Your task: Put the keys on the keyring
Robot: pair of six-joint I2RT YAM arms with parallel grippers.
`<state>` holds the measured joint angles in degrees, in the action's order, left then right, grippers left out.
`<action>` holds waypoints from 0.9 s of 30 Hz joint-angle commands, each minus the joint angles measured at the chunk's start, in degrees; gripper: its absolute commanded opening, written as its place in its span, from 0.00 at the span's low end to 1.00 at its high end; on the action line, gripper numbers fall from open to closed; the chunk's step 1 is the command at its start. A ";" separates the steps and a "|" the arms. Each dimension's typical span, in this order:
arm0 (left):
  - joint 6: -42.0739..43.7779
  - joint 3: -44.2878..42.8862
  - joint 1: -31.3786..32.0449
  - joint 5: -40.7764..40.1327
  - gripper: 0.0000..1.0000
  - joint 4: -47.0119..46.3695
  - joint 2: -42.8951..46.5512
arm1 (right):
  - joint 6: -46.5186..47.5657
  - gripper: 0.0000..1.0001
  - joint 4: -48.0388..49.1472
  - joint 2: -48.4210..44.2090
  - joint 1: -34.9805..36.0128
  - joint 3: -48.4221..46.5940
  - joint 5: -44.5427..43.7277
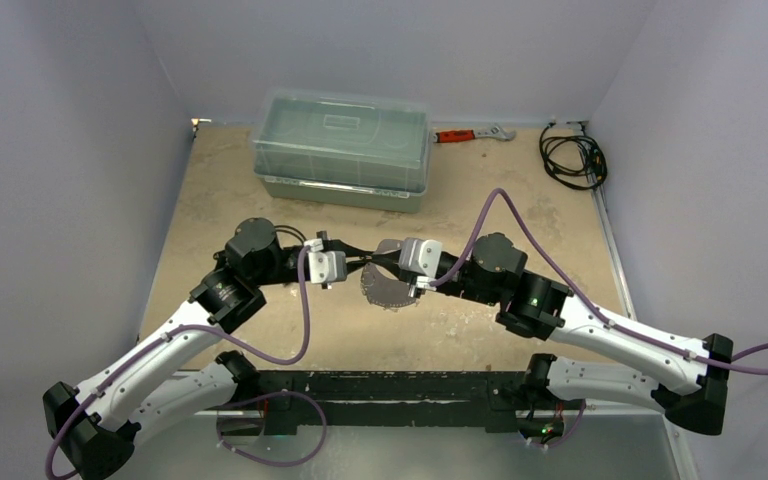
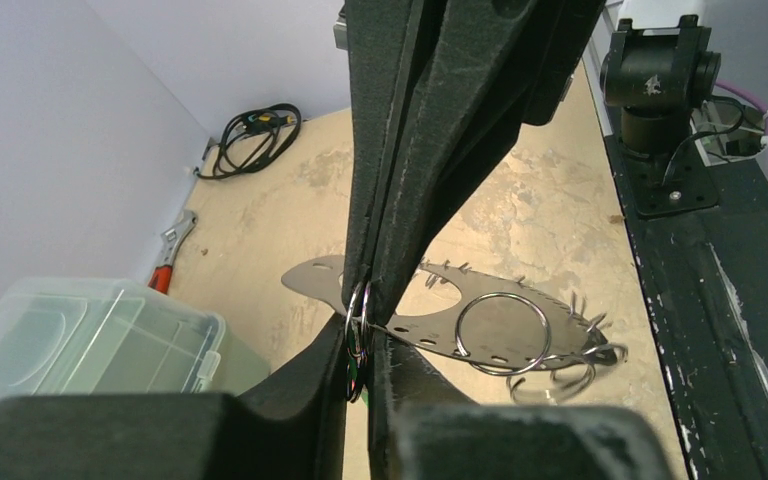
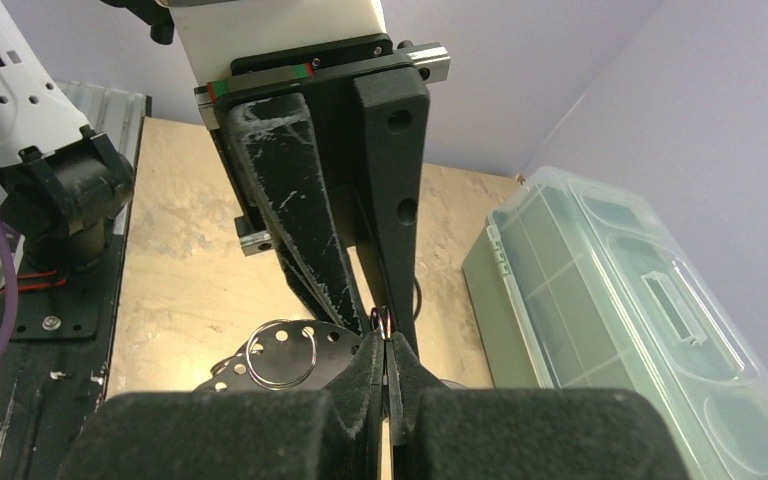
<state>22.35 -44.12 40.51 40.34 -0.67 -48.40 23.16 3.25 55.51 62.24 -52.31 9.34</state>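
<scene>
We meet at frame centre.
Our left gripper (image 2: pixel 359 348) and right gripper (image 3: pixel 386 350) jaws both pinch shut on the thin silver wire keyring (image 2: pixel 357 321).

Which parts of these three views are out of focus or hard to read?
Top external: even, soft light, yet the flat grey perforated oval tag is too small for detail. Left wrist: the left tool looms dark and blurred; the tag and its thin silver wire rings read sharply. Right wrist: the right tool fills the bottom edge, soft.

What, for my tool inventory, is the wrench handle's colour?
Red wrench handle; clearest in the top external view.
</scene>
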 commanded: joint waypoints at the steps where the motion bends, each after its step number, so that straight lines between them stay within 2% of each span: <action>1: 1.96 -0.29 0.71 4.95 0.00 -3.25 1.73 | 1.56 0.00 -2.14 2.22 -0.27 -2.27 -2.45; 11: 5.15 -0.87 0.73 1.64 0.00 0.38 1.95 | 2.24 0.01 -3.73 2.86 -0.27 -3.00 -1.83; 22: 4.99 -1.10 0.72 2.32 0.00 0.56 0.70 | 2.58 0.27 -9.09 4.83 -0.27 -5.65 -4.93; 27: 5.03 -1.25 0.75 2.12 0.00 0.56 -0.31 | 4.01 0.35 -13.10 5.83 -0.27 -7.41 -8.72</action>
<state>26.81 -43.38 40.25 38.72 4.78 -48.60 25.21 -5.28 59.66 62.24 -56.88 5.43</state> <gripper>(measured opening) 0.057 0.329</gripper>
